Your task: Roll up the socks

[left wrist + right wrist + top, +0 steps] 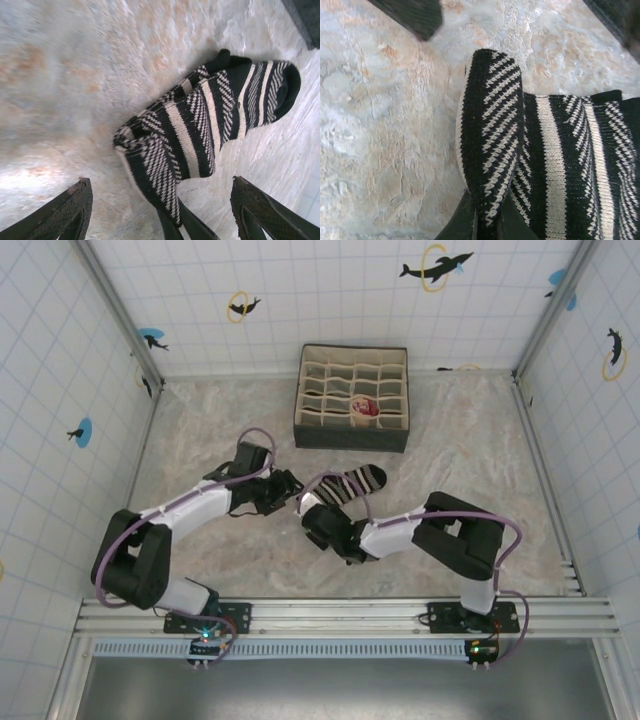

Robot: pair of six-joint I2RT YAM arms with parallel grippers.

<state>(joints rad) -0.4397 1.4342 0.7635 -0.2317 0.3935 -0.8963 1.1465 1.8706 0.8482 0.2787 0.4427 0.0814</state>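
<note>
A black, white and grey striped sock (350,483) lies on the table in front of the organiser box. Its near end is folded over into a thick edge (492,125). My right gripper (487,227) is shut on that folded edge and pinches it from below; from above, the right gripper (314,516) sits at the sock's lower left end. My left gripper (162,207) stands open just left of the sock, its two fingers (67,210) wide apart on either side of the pinched edge and touching nothing. From above, the left gripper (293,493) meets the sock's end.
A beige gridded organiser box (400,390) stands behind the sock, with a small pale and red bundle (363,408) in one compartment. Tiled walls close in the table on the left, back and right. The arms' bases and a rail (330,612) run along the near edge.
</note>
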